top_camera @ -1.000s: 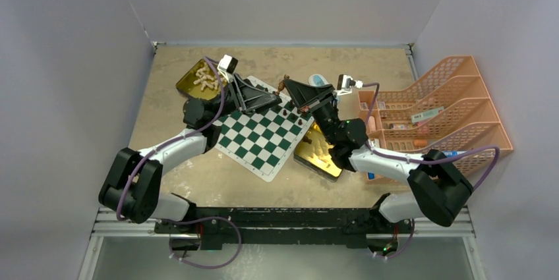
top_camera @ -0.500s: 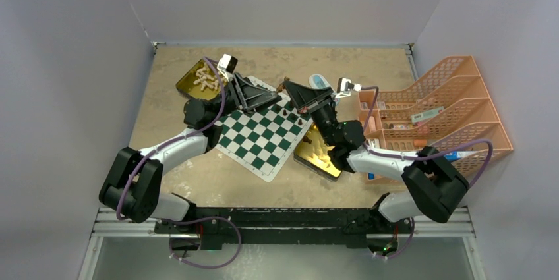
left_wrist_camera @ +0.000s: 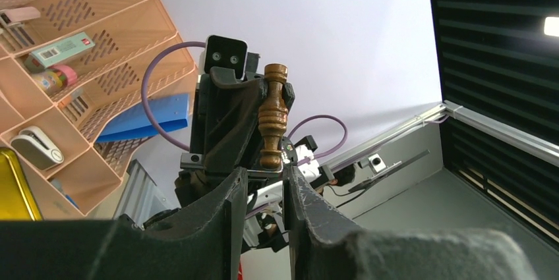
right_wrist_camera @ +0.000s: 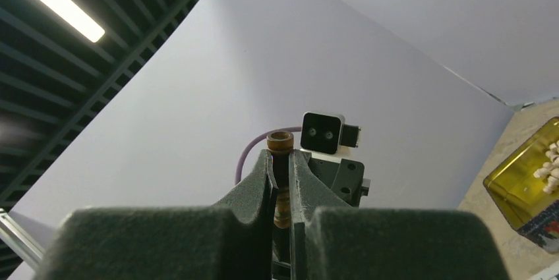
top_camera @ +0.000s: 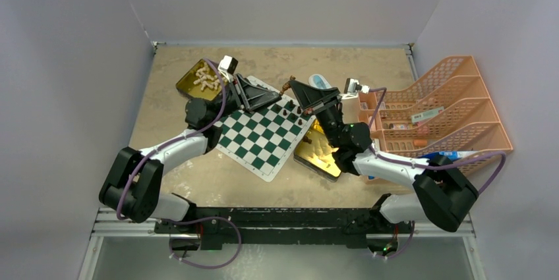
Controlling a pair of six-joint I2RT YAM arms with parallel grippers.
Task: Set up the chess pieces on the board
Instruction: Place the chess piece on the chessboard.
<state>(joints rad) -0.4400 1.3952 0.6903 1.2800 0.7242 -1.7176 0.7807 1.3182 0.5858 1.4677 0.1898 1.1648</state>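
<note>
Nearest the arm bases, a gold tin (top_camera: 321, 151) lies on the table (top_camera: 198, 174), just beside the right edge of the board (top_camera: 257, 138); the board itself lies flat and turned askew, one corner pointing toward the bases; a few dark brown pieces (top_camera: 300, 120) stand on its far right rows, the other squares in view being bare; above the far corner of the board both arms meet tip to tip; the right gripper (right_wrist_camera: 281, 156) has its fingers pressed together on a dark brown piece (left_wrist_camera: 273, 115), which lies crosswise between their tips with both ends sticking out; the left gripper (left_wrist_camera: 266, 178) faces it head-on, its fingers a narrow gap apart, and in the left wrist view the foot of the held piece sits right at their tips; whether those fingers already press on the foot I cannot tell; farther back on the left lies a second gold tin (top_camera: 188, 85), holding a heap of cream-white pieces (top_camera: 207, 82); on the right side of the table a peach desk tray (top_camera: 455, 95) holds small oddments in its compartments.
</note>
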